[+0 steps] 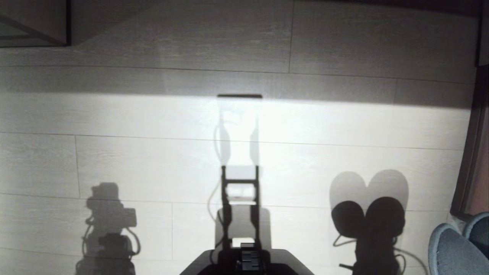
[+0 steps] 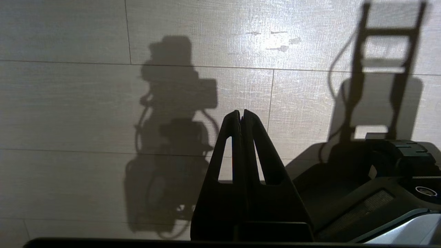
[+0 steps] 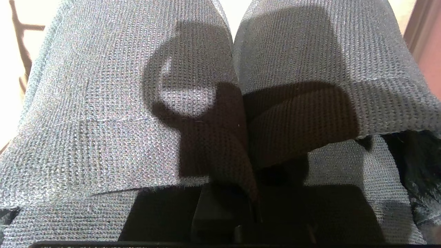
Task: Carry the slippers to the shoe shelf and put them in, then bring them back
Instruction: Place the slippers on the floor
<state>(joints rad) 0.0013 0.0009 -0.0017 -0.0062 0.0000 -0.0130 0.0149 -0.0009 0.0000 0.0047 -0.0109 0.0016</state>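
Note:
The slippers (image 3: 137, 86) fill the right wrist view, two grey-blue knit uppers side by side, toes pointing away. My right gripper (image 3: 250, 203) is shut on their inner edges where the two meet, and the fabric hides its fingertips. In the head view the slippers (image 1: 454, 248) show at the lower right corner, above the pale floor. My left gripper (image 2: 240, 114) hangs shut and empty over the floor beside my base. The shoe shelf is out of view.
Pale wood-grain floor (image 1: 153, 160) lies ahead, crossed by the shadows of my arms and torso. My dark base (image 1: 244, 263) is at the bottom centre. A dark-edged furniture corner (image 1: 34, 23) sits far left, and a brown frame (image 1: 470, 152) runs along the right.

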